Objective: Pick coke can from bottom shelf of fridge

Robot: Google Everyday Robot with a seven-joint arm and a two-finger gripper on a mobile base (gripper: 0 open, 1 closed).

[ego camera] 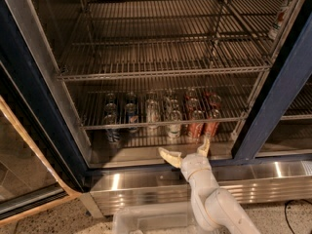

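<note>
The fridge (34, 96) has a dark blue frame and stands open, with grey wire racks inside. Several red coke cans (195, 127) stand in rows at the right of the bottom shelf (131, 155), seen partly through the lowest wire rack. My gripper (187, 151) is open and empty at the shelf's front edge. It sits just below and in front of the front red cans and touches none. One fingertip (167, 155) points left, the other (205, 146) points up.
Blue cans (112, 130) stand at the left of the shelf, and clear and white-and-green cans (174, 126) in the middle. A blue post (273, 101) borders the opening on the right. A steel sill (146, 186) and a pale bin (151, 221) lie below.
</note>
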